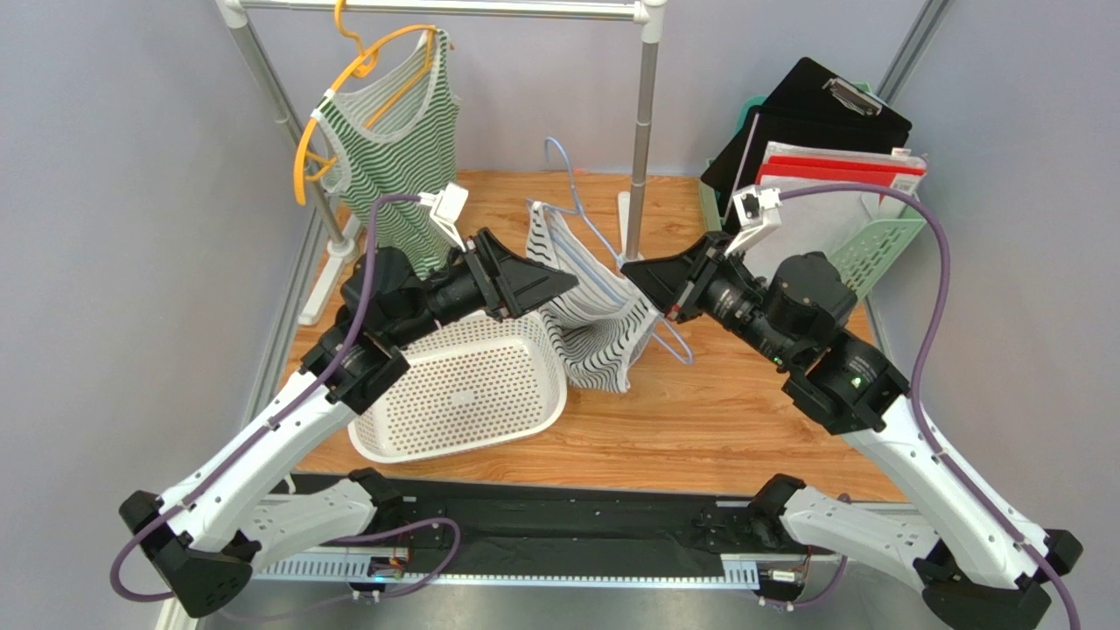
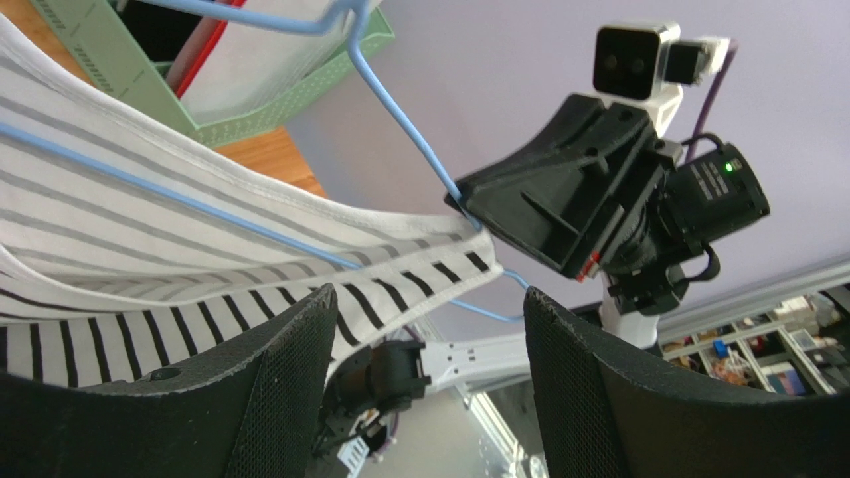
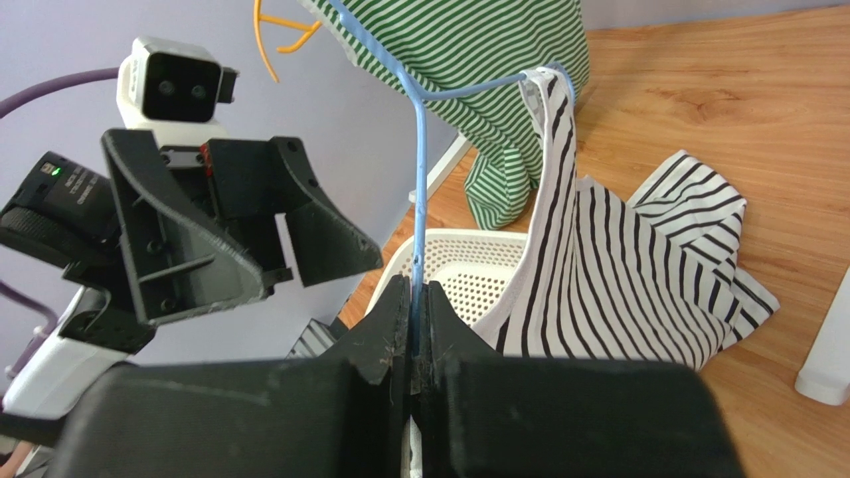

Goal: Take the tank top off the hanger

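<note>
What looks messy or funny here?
The black-and-white striped tank top droops crumpled off its light blue wire hanger, beside the white perforated plastic basket, not hanging neatly like the green striped tank top on the metal rail. The right end effector pinches the hanger wire.

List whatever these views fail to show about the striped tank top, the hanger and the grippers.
Right wrist: the blue hanger below the grip, hidden by the shut right gripper.
Left wrist: most of the tank top, cut off by the left edge; the open left gripper covers its lower part.
Top external: how much of the hanger sits inside the top, covered by fabric.
</note>
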Controlling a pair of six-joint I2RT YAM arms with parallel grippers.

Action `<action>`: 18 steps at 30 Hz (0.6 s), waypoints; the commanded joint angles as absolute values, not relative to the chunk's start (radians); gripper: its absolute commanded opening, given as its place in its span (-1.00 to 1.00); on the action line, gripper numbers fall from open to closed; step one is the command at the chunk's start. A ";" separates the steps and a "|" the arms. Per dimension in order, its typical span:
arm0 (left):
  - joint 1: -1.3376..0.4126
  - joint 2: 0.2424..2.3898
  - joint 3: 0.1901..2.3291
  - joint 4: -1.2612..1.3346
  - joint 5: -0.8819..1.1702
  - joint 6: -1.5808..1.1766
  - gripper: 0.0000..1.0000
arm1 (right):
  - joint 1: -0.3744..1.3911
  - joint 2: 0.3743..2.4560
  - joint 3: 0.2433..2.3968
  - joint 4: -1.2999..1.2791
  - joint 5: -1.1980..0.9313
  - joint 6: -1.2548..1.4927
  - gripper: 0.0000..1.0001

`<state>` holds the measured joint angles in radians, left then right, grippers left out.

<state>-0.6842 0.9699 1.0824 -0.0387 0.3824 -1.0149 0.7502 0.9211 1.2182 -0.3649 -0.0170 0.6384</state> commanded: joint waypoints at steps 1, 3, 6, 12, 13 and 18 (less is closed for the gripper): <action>-0.739 0.988 1.066 0.124 0.201 -1.014 0.46 | 0.753 0.845 1.184 -0.345 -0.063 0.627 -1.00; -0.755 1.014 1.075 0.149 0.186 -1.022 0.42 | 0.753 0.825 1.166 -0.350 -0.066 0.618 -1.00; -0.791 1.093 1.121 0.169 0.169 -1.023 0.42 | 0.752 0.804 1.138 -0.359 -0.067 0.612 -1.00; -0.811 1.195 1.160 0.202 0.176 -1.045 0.36 | 0.752 0.773 1.101 -0.350 -0.092 0.623 -1.00; -0.810 1.203 1.163 0.212 0.176 -1.049 0.34 | 0.752 0.767 1.097 -0.353 -0.094 0.620 -1.00; -0.816 1.245 1.206 0.201 0.193 -1.045 0.00 | 0.753 0.736 1.066 -0.371 -0.120 0.626 -1.00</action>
